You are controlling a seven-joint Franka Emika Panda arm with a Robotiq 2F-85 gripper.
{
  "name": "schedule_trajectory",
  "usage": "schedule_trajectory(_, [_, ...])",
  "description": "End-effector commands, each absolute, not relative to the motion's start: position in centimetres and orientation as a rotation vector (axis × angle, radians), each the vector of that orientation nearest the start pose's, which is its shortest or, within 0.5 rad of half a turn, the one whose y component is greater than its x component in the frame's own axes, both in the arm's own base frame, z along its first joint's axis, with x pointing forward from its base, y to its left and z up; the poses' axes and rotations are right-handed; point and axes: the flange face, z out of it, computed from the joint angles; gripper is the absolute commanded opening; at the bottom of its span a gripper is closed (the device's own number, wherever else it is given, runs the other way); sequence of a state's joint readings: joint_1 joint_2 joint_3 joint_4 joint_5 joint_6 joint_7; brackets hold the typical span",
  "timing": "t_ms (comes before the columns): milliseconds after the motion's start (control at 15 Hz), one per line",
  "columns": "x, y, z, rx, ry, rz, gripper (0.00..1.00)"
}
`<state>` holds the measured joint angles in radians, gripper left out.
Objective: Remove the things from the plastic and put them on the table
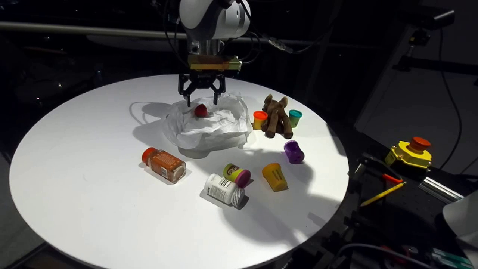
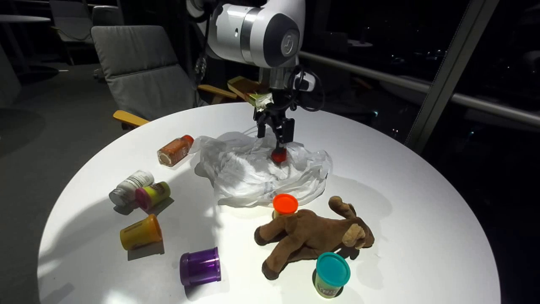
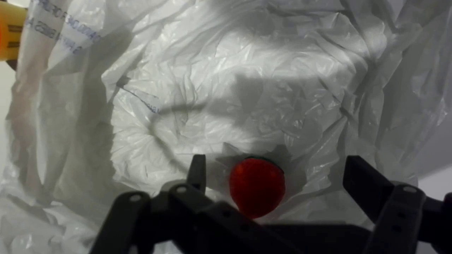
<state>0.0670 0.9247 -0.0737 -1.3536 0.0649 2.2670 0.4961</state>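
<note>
The crumpled plastic bag [image 1: 220, 136] is spread open on the white table [image 1: 93, 209]. A red toy strawberry [image 3: 257, 188] is contained in the bag, resting on the creased plastic. Over the bag, the gripper [image 1: 202, 103] is held with its jaws parted wide; in the wrist view the strawberry is seen between them, with a gap left on each side, so it is ungripped.

An orange-lidded tub [image 1: 260, 120] is stood upright just beside the bag. Beyond that tub, as seen from the bag, a brown plush animal [image 2: 316, 232] is laid on the table, and a teal-lidded tub [image 2: 332, 274] is stood upright on the animal's far side from the bag. An orange-brown bottle [image 1: 165, 164] is laid on its side near the bag. Farther from the bag, a white bottle [image 1: 222, 188] is also laid on its side, and a yellow-and-pink tub [image 1: 236, 175] is tipped over close against it; whether the two are touching cannot be told. Well apart from the bag, an orange-yellow tub [image 1: 274, 176] and a purple tub [image 1: 294, 152] are likewise found lying on their sides.
</note>
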Motion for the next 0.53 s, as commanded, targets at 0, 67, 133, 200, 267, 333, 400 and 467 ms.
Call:
schedule_trajectory(0, [75.1, 0.8, 15.2, -3.021, 0.887, 0.005, 1.0])
schedule_trajectory(67, [75.2, 0.7, 14.7, -3.018, 0.904, 0.007, 1.0])
schedule_trajectory(133, [75.4, 0.6, 14.4, -3.016, 0.917, 0.011, 1.0])
schedule_trajectory(200, [75.6, 0.4, 14.2, -3.02, 0.931, 0.002, 1.0])
schedule_trajectory(267, [75.7, 0.2, 13.9, -3.019, 0.944, -0.005, 1.0])
schedule_trajectory(333, [75.9, 0.0, 13.7, -3.02, 0.958, -0.014, 0.99])
schedule_trajectory(400, [76.1, -0.3, 13.5, -3.024, 0.973, -0.027, 0.9])
schedule_trajectory(467, [76.2, -0.6, 13.4, -3.021, 0.987, -0.03, 0.9])
